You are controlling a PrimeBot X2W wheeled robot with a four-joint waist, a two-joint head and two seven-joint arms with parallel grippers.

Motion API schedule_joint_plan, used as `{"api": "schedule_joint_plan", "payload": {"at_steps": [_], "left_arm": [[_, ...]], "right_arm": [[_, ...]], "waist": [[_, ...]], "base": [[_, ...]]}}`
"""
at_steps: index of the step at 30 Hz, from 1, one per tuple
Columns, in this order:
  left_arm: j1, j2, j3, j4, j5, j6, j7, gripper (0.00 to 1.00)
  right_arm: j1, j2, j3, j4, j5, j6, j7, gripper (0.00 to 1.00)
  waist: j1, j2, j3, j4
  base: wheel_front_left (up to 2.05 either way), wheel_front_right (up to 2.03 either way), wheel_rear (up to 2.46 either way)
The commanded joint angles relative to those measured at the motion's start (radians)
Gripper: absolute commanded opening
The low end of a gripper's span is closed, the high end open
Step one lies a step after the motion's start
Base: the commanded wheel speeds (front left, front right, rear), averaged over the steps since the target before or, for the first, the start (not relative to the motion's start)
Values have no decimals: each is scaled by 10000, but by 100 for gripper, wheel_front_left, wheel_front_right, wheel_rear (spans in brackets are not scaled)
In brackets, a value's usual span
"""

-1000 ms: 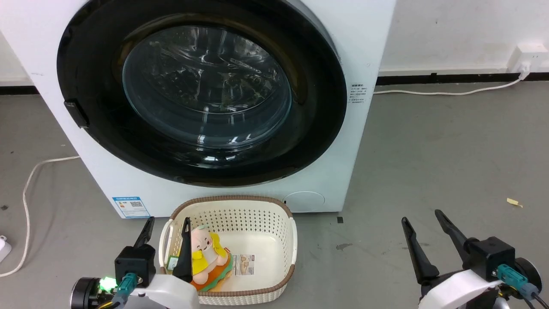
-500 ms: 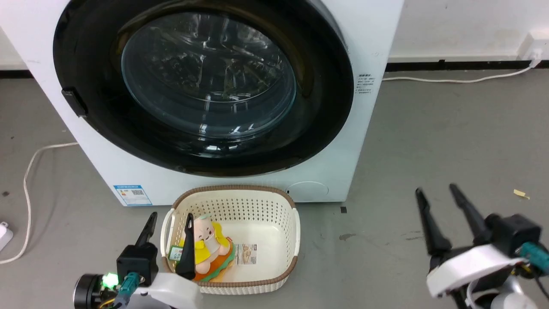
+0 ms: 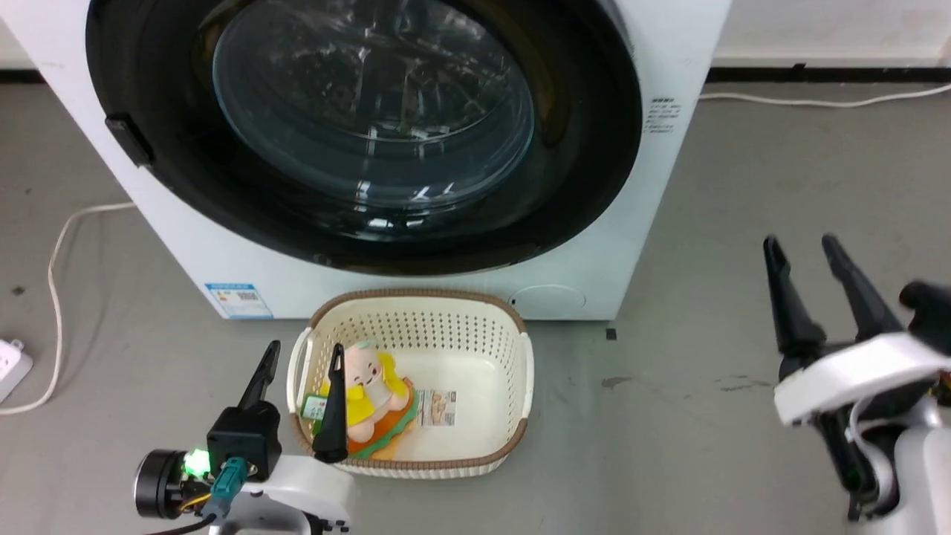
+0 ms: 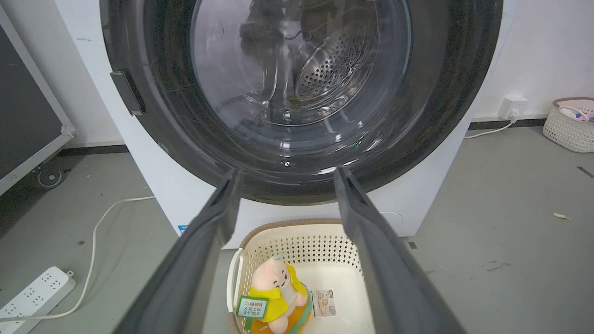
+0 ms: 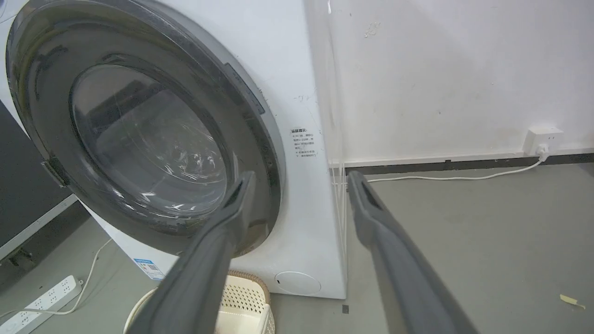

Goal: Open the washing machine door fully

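— What stands in front of us?

— We look down at a white washing machine (image 3: 223,253) on a grey floor (image 3: 706,386). The washing machine door (image 3: 356,215), a round glossy black disc with a clear glass bowl at its centre, lies flat against the machine's front and covers most of it. A small dark tab (image 3: 130,140) sits on the door's left edge, and a blue label (image 3: 238,299) is low on the front.

— Where are our arms?

— The left fingers (image 3: 333,409) show at the lower left, spread apart and holding nothing. One points up over a cream basket (image 3: 416,299) just in front of the machine, the other just outside the basket's left rim. The right fingers (image 3: 787,305) show at the right over bare floor, also spread apart and empty, well clear of the door. Neither pair touches the machine.

— What is in the basket?

— A plush toy (image 3: 371,383) in yellow lies at its left end, beside a small printed card (image 3: 437,409).

— Anything else?

— A white cable (image 3: 59,245) loops across the floor on the left to a power strip (image 3: 11,364). From the right wrist we see the door from its right side, closed against the front.
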Motion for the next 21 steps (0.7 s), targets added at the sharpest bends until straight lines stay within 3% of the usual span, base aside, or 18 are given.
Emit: {"api": "schedule_joint_plan", "payload": {"at_steps": [1,8,9,10,21], "left_arm": [[-193,8,-56,-24,-89,34,-110,100],[-393,6,-210,-42,-145,89,-257,100],[-422,6,-239,-43,-157,97,-277,100],[-450,6,-268,-44,-170,106,-298,100],[-682,3,-545,-46,-320,239,-528,100]], "right_arm": [[-368,-90,-69,68,224,-2,77,100],[-1590,1,-533,787,1003,-2,628,97],[-1784,19,-626,932,1120,-2,723,38],[-1981,38,-715,1081,1242,-3,828,0],[-4466,110,-1881,3170,2456,-3,2290,0]], "waist": [[-1,0,125,78],[-1,0,522,321],[-1,0,576,363],[-1,0,628,408],[-1,0,1126,904]], "base": [[0,0,0],[0,0,0],[0,0,0],[0,0,0],[0,0,0]]}}
